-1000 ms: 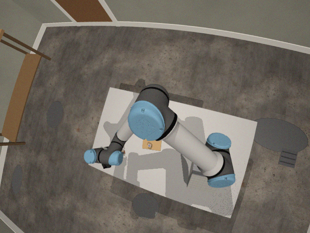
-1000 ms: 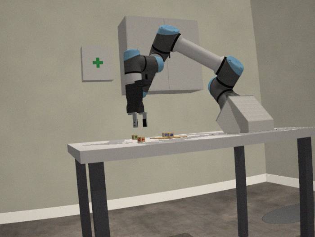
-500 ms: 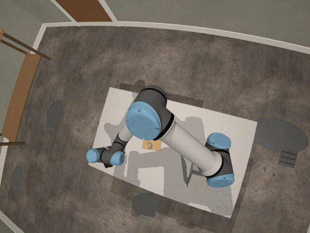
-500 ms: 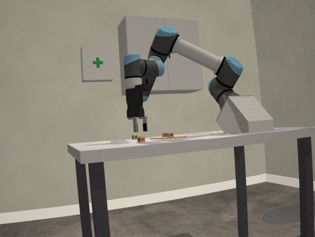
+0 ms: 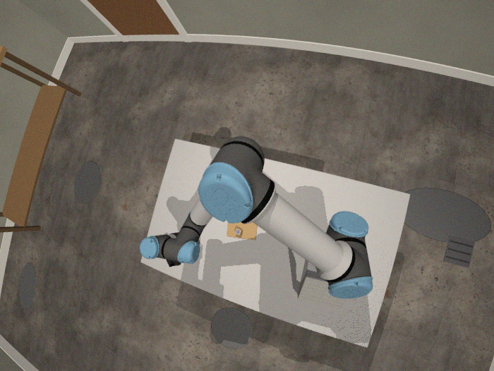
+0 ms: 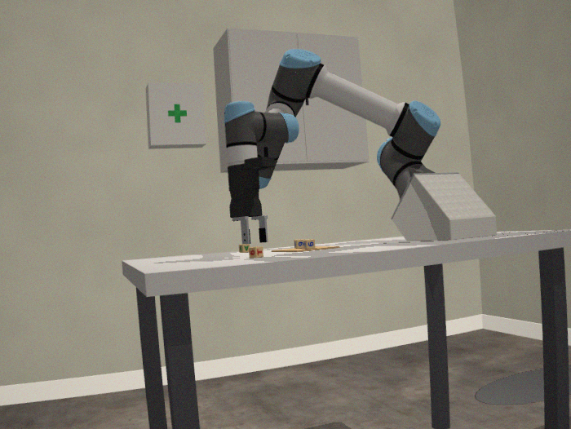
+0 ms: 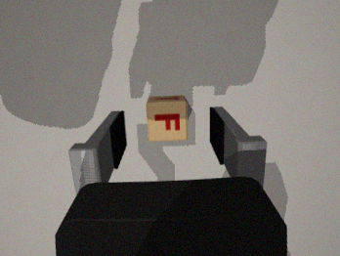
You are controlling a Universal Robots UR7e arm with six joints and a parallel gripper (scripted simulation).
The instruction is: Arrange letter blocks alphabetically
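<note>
In the wrist view a tan block with a red F [image 7: 168, 120] on top lies on the white table, between and below my open fingers. In the side view my gripper [image 6: 253, 236] hangs open just above two blocks near the table's left end: one with red marks [image 6: 255, 251] and one with green marks [image 6: 243, 248]. A thin tan mat [image 6: 305, 249] lies further right with two blue-marked blocks [image 6: 304, 243] on it. In the top view the mat [image 5: 243, 231] shows one block [image 5: 238, 230]; the arm hides the gripper and the blocks below it.
The robot's grey base [image 6: 443, 208] stands on the table's right part. The table's left edge [image 6: 134, 271] is close to the gripper. A wall cabinet [image 6: 290, 99] hangs behind the arm. A wooden shelf [image 5: 29, 147] stands off to the left on the floor.
</note>
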